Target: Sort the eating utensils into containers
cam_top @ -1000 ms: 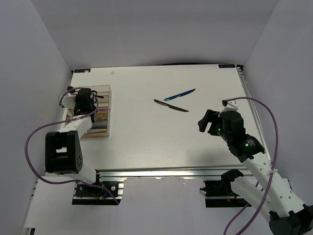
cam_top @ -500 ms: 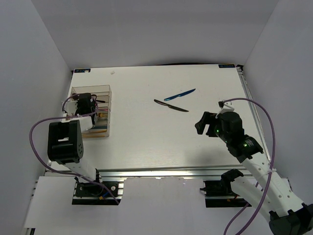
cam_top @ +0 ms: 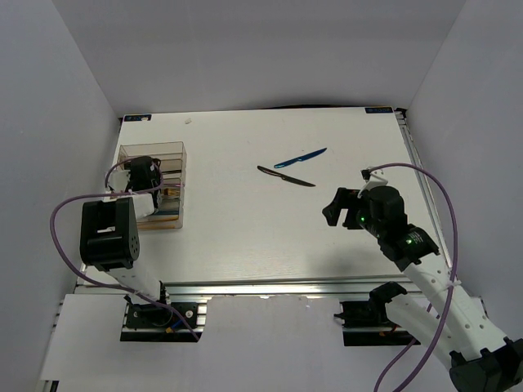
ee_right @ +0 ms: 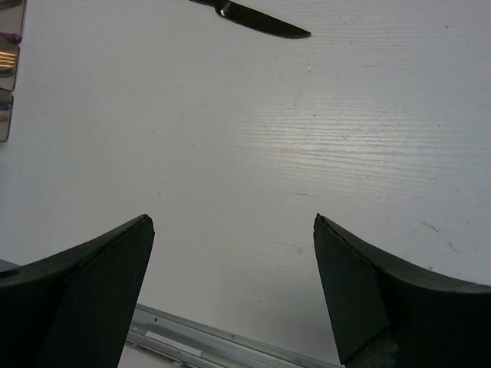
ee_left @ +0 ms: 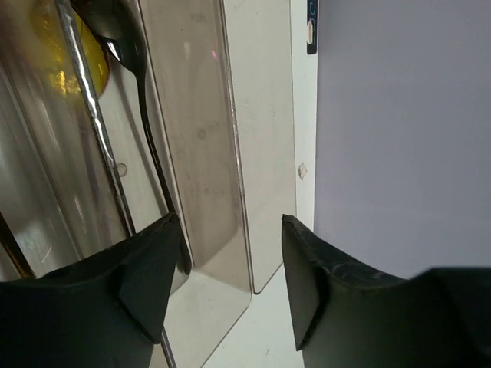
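The containers are one clear brownish organiser [cam_top: 173, 152] at the table's left, with several utensils lying in its narrow compartments. My left gripper [cam_top: 145, 173] hangs over it, open [ee_left: 229, 222], with only a compartment wall [ee_left: 201, 130] in the gap. A dark spoon [ee_left: 144, 123] lies in the compartment next to that gap. Its handle end passes behind my left finger [ee_left: 146, 284]. A gold utensil [ee_left: 65, 65] lies one compartment further over. A blue knife [cam_top: 301, 158] and a dark knife [cam_top: 286, 176] lie on the table centre. My right gripper [cam_top: 341, 207] hovers open [ee_right: 232, 222] near them, and the dark knife's blade [ee_right: 261, 23] shows ahead.
The grey enclosure wall [ee_left: 399, 115] stands close beside the organiser's left end. The aluminium rail [cam_top: 270, 287] runs along the table's near edge, below my right gripper. Cables loop from both arms.
My left gripper has opened over the organiser, and the dark spoon now lies in a compartment. My right gripper has drifted slightly left, towards the knives.
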Robot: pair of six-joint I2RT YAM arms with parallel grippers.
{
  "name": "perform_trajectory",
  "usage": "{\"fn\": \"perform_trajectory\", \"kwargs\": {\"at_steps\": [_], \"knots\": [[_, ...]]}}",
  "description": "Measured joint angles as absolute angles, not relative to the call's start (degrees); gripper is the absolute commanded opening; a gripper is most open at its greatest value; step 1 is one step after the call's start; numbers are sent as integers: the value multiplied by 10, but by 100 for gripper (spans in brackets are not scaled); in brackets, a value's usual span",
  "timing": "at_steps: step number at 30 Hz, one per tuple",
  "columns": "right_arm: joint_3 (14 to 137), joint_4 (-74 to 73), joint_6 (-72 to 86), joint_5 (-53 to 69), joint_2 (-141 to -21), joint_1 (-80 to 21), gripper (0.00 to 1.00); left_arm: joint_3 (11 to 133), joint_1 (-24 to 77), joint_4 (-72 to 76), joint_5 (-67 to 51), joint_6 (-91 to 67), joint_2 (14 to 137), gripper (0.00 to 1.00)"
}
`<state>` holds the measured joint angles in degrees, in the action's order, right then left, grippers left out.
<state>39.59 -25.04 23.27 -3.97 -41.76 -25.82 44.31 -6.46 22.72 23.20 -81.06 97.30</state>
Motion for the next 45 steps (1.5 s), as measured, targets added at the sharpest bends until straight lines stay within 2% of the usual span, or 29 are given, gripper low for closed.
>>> {"fn": "perform_trajectory", "kwargs": {"at_steps": [5,10,14,19,24,29,32,36,45], "knots": [[395,-230,224,-16,-438,-258,89,461,-65,214,207,-777,955,98],[397,-192,217,13,-530,-258,89,603,-59,107,146,-659,946,98],[434,-185,216,8,-662,-258,89,692,-21,-3,123,-533,906,98],[570,-190,209,-27,-868,-259,89,641,62,-120,109,-397,750,98],[744,-230,250,-78,-1025,-260,89,545,69,-197,86,-284,612,98],[950,-332,403,-171,-1143,-267,89,440,68,-251,96,-221,572,98],[1043,-376,493,-208,-1194,-279,89,416,68,-270,104,-206,566,98],[1083,-391,564,-217,-1239,-299,89,415,68,-271,119,-196,536,98],[1105,-397,558,-256,-1307,-345,89,415,68,-267,126,-189,529,98]]}}
